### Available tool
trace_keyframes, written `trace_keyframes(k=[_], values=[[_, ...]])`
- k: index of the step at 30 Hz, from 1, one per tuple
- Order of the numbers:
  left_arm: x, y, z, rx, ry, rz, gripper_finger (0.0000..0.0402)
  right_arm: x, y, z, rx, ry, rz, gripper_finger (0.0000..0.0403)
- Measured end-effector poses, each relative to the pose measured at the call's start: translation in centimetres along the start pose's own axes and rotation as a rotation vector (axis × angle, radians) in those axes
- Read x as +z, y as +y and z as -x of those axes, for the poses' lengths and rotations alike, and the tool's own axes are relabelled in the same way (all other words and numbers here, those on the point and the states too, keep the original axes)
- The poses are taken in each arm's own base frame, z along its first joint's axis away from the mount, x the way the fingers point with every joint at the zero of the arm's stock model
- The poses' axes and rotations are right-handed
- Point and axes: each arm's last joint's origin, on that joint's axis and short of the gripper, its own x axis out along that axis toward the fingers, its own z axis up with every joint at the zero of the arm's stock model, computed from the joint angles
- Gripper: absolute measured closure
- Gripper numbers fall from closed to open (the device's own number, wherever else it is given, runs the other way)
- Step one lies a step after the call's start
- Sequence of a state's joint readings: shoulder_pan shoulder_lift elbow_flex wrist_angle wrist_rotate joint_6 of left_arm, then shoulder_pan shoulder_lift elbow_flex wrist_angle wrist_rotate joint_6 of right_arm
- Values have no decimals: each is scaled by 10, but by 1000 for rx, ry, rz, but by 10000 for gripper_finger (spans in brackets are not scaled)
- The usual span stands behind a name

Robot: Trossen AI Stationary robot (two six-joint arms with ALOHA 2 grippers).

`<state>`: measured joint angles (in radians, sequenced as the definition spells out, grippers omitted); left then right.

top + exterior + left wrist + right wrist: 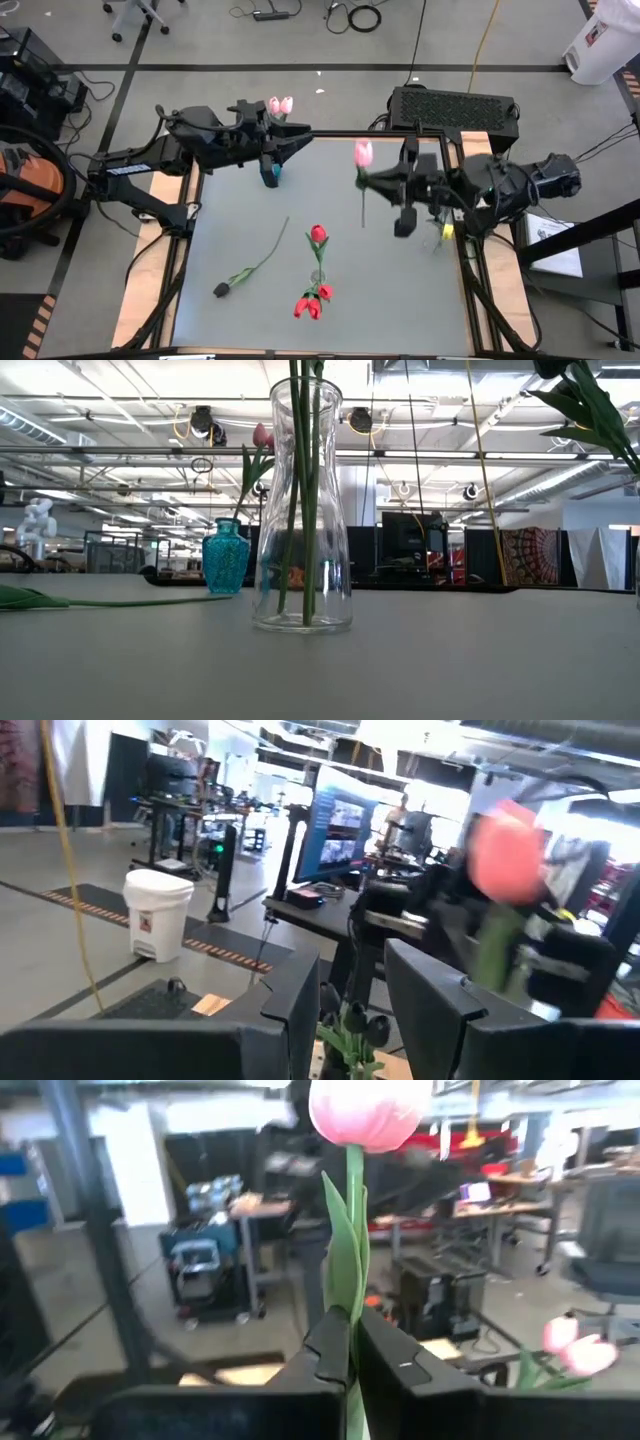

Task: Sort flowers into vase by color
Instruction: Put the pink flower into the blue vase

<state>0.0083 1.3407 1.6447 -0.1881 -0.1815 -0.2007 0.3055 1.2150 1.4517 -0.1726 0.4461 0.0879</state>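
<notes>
Right now the right gripper [366, 180], right of centre in the overhead frame, is clamped shut on the thin green stem of a pale pink artificial tulip [368, 1110], held upright with its bud topmost. The left gripper [298, 138], at upper centre-left, has its fingers parted with nothing between them. Two pink tulip heads [280, 105] sit just above it in the small teal glass vase [226, 558]. At lower centre stands the tall clear glass vase [303, 510] holding red tulips [314, 298]. A black-headed tulip [248, 268] lies flat on the grey table [400, 290], lower left.
</notes>
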Motion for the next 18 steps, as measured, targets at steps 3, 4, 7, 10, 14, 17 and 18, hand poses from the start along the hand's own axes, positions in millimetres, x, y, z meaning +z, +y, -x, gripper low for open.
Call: trace_keyframes(k=[3, 4, 7, 10, 14, 17, 18], values=[[-3, -2, -4, -32, 4, -24, 278, 5, -10, -2, -37, -36, -12, 399], [-3, -3, -5, -36, 6, -29, 278, 6, -12, -3, -47, -46, -15, 399], [-7, -4, -16, -44, -20, -27, 278, 6, -17, -5, -63, -50, -14, 399], [-15, -6, -27, -84, -17, -25, 278, 7, -20, -6, -76, -51, -13, 399], [-23, -8, -42, -131, -39, -14, 278, 7, -23, -7, -89, -52, -13, 399], [-27, -9, -50, -156, -61, 11, 278, 7, -24, -7, -92, -51, -14, 399], [-27, -10, -52, -170, -74, 16, 278, 7, -24, -7, -92, -50, -14, 399]])
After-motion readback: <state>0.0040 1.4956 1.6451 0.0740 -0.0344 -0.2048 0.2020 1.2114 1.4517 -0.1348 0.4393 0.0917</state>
